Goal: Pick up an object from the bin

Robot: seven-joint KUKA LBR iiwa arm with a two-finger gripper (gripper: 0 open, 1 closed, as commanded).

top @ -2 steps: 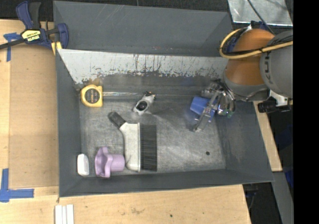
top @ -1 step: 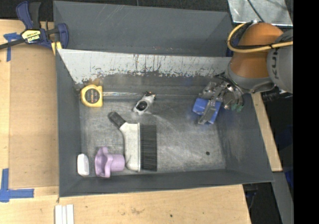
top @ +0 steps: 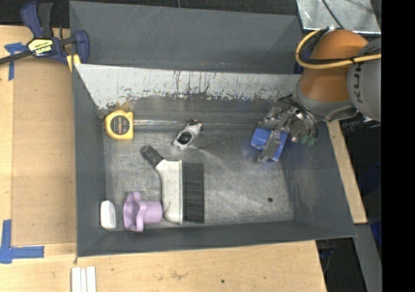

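Observation:
My gripper (top: 283, 130) reaches into the right side of the bin, near the back wall. A small blue blocky thing (top: 266, 142) sits right at its tip, partly covered by the gripper's metal parts. Whether the blue thing rests on the bin floor or is held I cannot make out. A small white and black object (top: 187, 135) lies to the left of it, in the middle of the bin toward the back.
A yellow tape measure (top: 119, 124) lies at the back left. A white brush with black bristles (top: 182, 191) lies at the front centre, with a purple plastic piece (top: 140, 211) and a small white piece (top: 107, 215) to its left.

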